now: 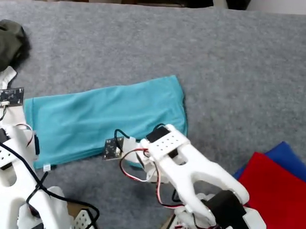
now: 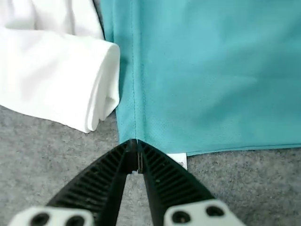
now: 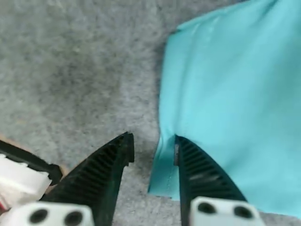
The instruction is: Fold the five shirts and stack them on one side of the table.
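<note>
One each: teal shirt [image 1: 107,117], white shirt [image 2: 51,70], dark shirt [image 1: 6,42], red shirt [image 1: 281,201], blue shirt [image 1: 282,151]. Left gripper [image 2: 137,153] clenched, just above teal hem; right gripper [image 3: 153,148] released, straddling its edge.

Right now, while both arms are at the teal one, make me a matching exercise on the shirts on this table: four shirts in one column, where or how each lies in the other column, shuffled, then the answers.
Column one
1. teal shirt
2. white shirt
3. red shirt
4. dark green shirt

Column two
A. crumpled at the far left corner of the table
B. lying on the blue shirt, near right
C. folded into a long strip in the middle
D. folded, at the left edge beside the teal one

Pairs: 1-C, 2-D, 3-B, 4-A
</note>
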